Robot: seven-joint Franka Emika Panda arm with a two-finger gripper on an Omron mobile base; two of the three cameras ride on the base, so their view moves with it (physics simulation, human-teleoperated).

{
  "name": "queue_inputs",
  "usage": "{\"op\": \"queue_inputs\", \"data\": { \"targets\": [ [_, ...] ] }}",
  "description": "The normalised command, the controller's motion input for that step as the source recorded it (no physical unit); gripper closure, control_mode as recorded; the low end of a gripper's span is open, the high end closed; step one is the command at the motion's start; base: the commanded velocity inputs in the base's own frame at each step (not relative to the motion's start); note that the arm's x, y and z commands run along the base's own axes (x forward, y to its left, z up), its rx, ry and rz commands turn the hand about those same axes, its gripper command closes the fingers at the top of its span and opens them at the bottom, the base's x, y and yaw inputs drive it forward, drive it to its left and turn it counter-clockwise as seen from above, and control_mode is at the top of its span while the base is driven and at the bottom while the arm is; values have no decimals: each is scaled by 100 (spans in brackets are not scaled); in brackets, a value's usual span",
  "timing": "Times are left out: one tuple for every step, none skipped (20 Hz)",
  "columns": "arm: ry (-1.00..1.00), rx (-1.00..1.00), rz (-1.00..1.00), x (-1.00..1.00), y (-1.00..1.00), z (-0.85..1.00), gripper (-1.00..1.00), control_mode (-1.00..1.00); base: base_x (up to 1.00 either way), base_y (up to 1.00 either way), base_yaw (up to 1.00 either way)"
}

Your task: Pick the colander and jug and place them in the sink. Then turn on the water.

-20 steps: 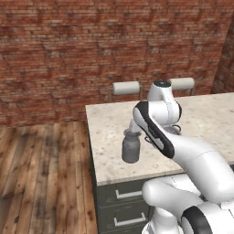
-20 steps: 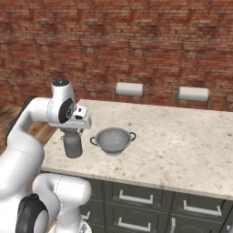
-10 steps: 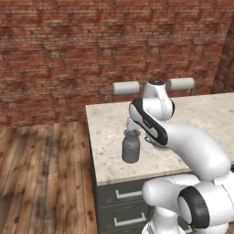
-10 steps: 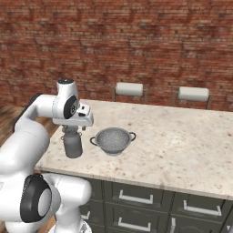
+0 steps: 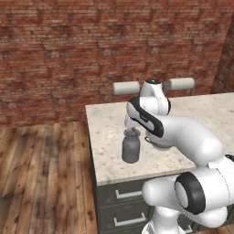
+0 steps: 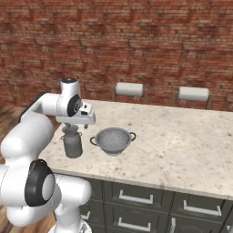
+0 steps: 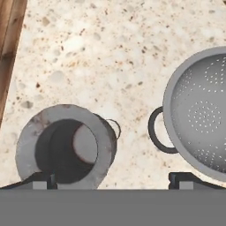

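Note:
The dull grey jug (image 6: 73,144) stands upright near the counter's left front corner, and from above its open mouth (image 7: 66,148) shows. To its right lies the round holed colander (image 6: 113,139), its loop handle turned toward the jug (image 7: 201,119). My gripper (image 7: 112,182) hovers above the two, open. One fingertip (image 7: 39,181) is over the jug's rim and the other is by the colander's edge. From the base cameras the gripper (image 6: 74,127) hangs just over the jug's neck (image 5: 131,147). The sink, faucet and water are out of view.
The speckled stone counter (image 6: 182,145) stretches far to the right, with drawers (image 6: 136,199) below its front edge. Two white padded stool backs (image 6: 129,88) (image 6: 193,93) stand behind it against the brick wall. A wooden floor (image 5: 41,173) lies off the counter's left edge.
The arm has swung its elbow round while the hand stays over the jug, shifting only slightly. Jug and colander have not moved.

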Motion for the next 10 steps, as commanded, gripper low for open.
{"op": "queue_inputs", "data": {
  "targets": [
    [0,0,0,26,0,-11,-100,-100,0,0,0],
    [0,0,0,21,0,-8,-100,-100,0,0,0],
    [0,0,0,16,0,-8,-100,-100,0,0,0],
    [0,0,0,10,0,-7,-100,-100,0,0,0],
    [0,0,0,4,0,-9,-100,-100,0,0,0],
    [1,0,0,0,0,-12,-100,-100,0,0,0],
    [3,0,0,0,0,-15,-100,-100,0,0,0],
    [3,0,0,0,0,-17,-100,-100,0,0,0],
    [2,0,0,0,0,-20,-100,-100,0,0,0],
    [4,0,0,0,0,-23,-100,-100,0,0,0]
  ]
}}
